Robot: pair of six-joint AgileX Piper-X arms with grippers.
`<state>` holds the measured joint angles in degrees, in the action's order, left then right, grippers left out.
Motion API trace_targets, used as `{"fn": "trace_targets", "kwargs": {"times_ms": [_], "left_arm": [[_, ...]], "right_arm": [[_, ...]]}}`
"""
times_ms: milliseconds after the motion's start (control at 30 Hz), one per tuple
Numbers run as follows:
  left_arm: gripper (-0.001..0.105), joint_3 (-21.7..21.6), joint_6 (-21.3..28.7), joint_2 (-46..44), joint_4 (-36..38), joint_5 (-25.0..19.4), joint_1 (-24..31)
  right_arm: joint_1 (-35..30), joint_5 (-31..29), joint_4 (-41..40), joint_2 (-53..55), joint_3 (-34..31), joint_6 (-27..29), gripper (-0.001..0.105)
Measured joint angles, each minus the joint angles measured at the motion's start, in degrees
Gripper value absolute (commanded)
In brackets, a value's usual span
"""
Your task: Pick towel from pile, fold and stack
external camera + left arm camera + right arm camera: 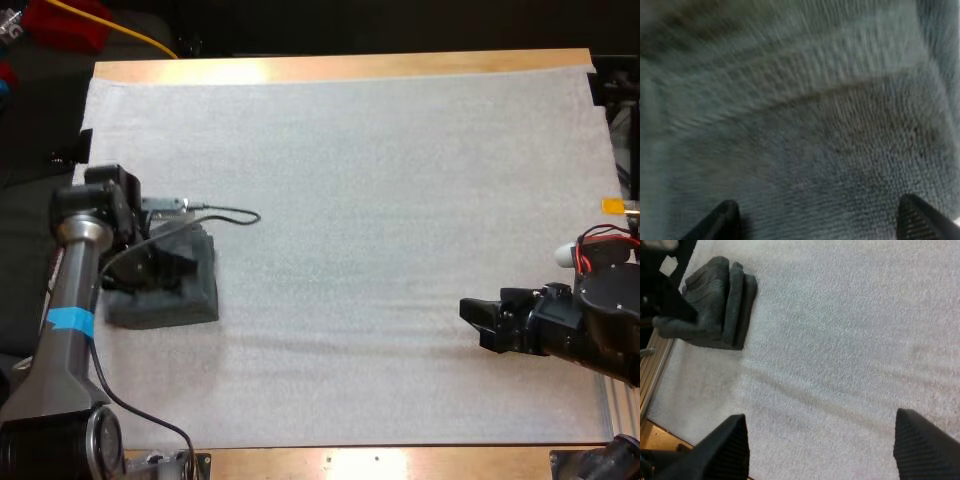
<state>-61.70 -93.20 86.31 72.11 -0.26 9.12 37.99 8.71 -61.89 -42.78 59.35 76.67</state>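
**A:** Towel stack [195,300]: where is it, and which step is this?

**B:** It lies folded at the left edge of the white mat [380,200]. Right over it the left tool [820,220] is spread wide, gripping nothing. The right tool [477,322] hangs wide over bare mat. I'd say this is the stacking step.

**A:** Next?

**B:** Lower the left tool onto the towel stack.

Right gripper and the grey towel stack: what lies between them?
Between the right gripper and the towel stack lies only bare white mat, as the high view shows.
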Motion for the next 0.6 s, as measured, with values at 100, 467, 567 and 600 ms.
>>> {"fn": "trace_targets", "kwargs": {"times_ms": [100,467,567,600], "left_arm": [[0.061,3.64,-0.17,0.0,-3.11,1.03,0.0],[0.061,6.58,-0.76,0.0,-7.55,2.65,0.0],[0.061,2.81,-0.76,0.0,-7.06,2.74,0.0],[0.061,1.21,-0.76,0.0,-6.97,2.74,0.0]], "right_arm": [[0.0,0.0,0.0,0.0,0.0,0.0,0.061],[0.0,0.0,0.0,0.0,0.0,0.0,0.061],[0.0,0.0,0.0,0.0,0.0,0.0,0.061],[0.0,0.0,0.0,0.0,0.0,0.0,0.061]]}}
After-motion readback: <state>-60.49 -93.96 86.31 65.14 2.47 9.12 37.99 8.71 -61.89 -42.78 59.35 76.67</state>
